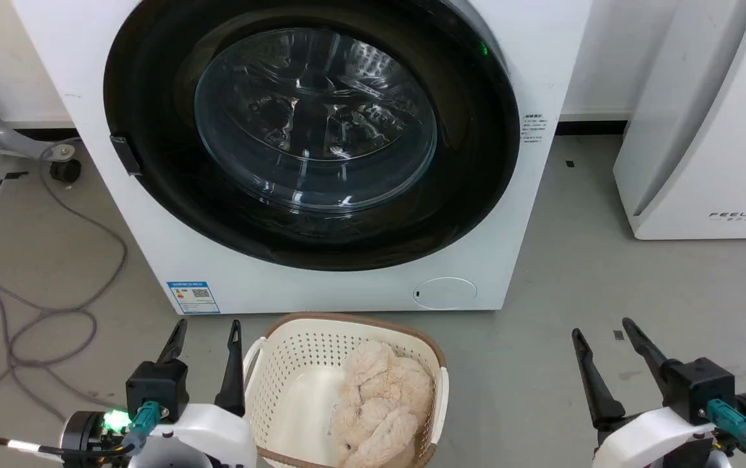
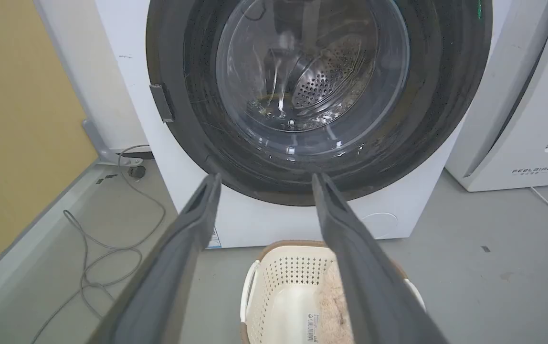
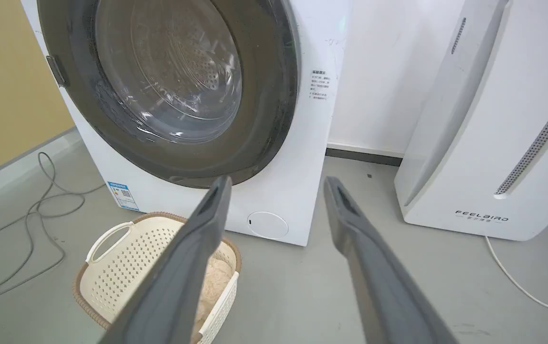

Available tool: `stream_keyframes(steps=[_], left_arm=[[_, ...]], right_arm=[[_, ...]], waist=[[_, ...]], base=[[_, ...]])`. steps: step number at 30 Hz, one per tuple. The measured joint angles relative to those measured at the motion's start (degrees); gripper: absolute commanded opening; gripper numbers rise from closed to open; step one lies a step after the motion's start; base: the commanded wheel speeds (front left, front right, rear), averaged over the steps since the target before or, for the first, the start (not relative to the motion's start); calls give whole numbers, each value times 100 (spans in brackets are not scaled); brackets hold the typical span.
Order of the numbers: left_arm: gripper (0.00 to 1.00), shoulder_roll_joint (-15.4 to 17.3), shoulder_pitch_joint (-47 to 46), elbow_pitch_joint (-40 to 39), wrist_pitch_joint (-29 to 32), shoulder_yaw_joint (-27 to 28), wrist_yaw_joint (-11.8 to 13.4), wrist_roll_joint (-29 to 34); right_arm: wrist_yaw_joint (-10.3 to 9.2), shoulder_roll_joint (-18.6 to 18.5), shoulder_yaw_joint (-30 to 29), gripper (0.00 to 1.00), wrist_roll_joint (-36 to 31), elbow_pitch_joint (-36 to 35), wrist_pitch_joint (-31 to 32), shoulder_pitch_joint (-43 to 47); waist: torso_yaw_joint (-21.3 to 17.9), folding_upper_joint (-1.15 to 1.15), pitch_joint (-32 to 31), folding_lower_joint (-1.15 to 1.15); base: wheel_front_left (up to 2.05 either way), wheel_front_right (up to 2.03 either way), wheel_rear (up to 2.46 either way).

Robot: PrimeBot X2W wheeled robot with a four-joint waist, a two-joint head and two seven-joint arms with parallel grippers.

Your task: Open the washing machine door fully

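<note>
The washing machine door is seen closed, set flush in the front of the washing machine. It lies straight ahead, above the laundry basket that stands on the floor just before the machine. Both grippers are held low and well apart from the door, the left gripper at the lower left and the right gripper at the lower right. The two fingers of each are spread, and nothing is held between them.

The door is judged to be rigid and fairly heavy, being nearly as wide as the machine. Its glossy black rim is likely to be slippery. The bulging glass centre gives no purchase and is best left unpressed.

A small dark tab is seen at the left edge of the rim, and this is taken to be the place to hold. The hinge is therefore presumed to lie on the right, though it is not seen. The tab is thin, so a shallow pinch or a hooked finger is called for. Some latch resistance is to be expected first, then a free swing along an arc. The left gripper is the nearer to the tab.
</note>
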Motion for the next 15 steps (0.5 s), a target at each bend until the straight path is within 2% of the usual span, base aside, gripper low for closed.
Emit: stream_keyframes(steps=[3, 4, 5, 15], left_arm=[[100, 0, -1, 23, -44, -16, -1, -19], [100, 0, -1, 33, -51, -21, -1, -19], [100, 0, -1, 41, -53, -29, -1, -20], [100, 0, -9, 108, -181, -69, -12, -79]], right_arm=[[0, 0, -9, 100, 14, 12, -15, 1], [0, 0, -10, 35, 33, 20, -38, 1], [0, 0, -14, 0, 53, 29, -53, 1], [0, 0, -35, 0, 331, 92, -164, 1]], waist=[[-4, 0, -1, 0], [-5, 0, -1, 0], [-5, 0, -1, 0], [-13, 0, 13, 0]], base=[[0, 0, 0], [0, 0, 0], [0, 0, 0], [0, 0, 0]])
